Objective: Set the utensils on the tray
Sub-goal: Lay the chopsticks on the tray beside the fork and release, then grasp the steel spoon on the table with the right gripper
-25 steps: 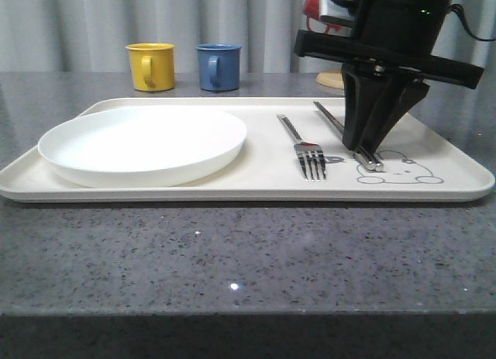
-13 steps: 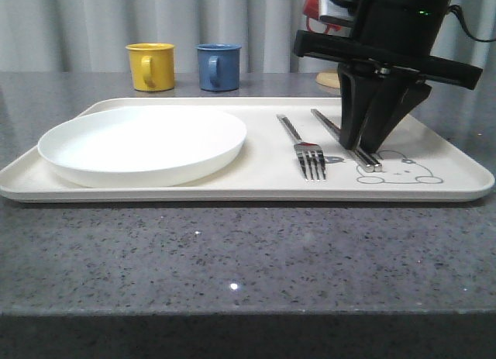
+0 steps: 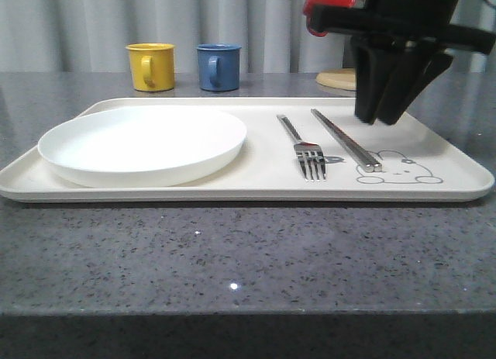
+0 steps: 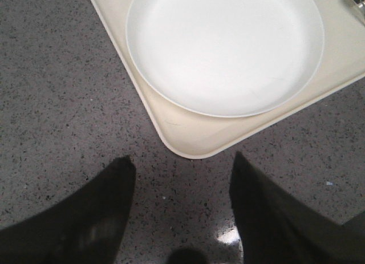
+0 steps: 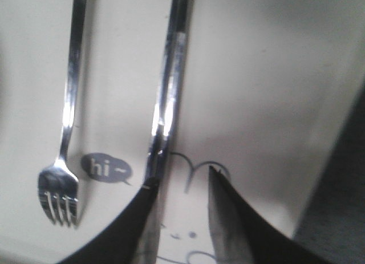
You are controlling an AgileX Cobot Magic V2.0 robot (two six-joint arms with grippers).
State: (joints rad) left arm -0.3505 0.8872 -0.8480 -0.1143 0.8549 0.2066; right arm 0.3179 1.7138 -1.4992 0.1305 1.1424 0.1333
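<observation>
The cream tray [image 3: 232,190] holds a silver fork [image 3: 304,150] and a pair of flat chopsticks [image 3: 346,139], lying side by side right of the plate. My right gripper [image 3: 384,115] hangs open just above the tray's right part, apart from the chopsticks. In the right wrist view the chopsticks [image 5: 168,93] run past the left finger of the gripper [image 5: 182,178], with the fork [image 5: 67,121] beside the "hi" bubble [image 5: 106,167]. My left gripper [image 4: 181,158] is open and holds nothing, over the dark counter at the corner of the tray [image 4: 188,138].
A round white plate [image 3: 143,142] fills the tray's left half. Behind the tray stand a yellow mug [image 3: 151,66] and a blue mug [image 3: 218,66]. A wooden disc [image 3: 337,79] sits at the back right. Speckled grey counter [image 3: 232,258] lies in front.
My right gripper has let go of the chopsticks and risen up and to the right. The chopsticks now lie flat on the tray beside the fork.
</observation>
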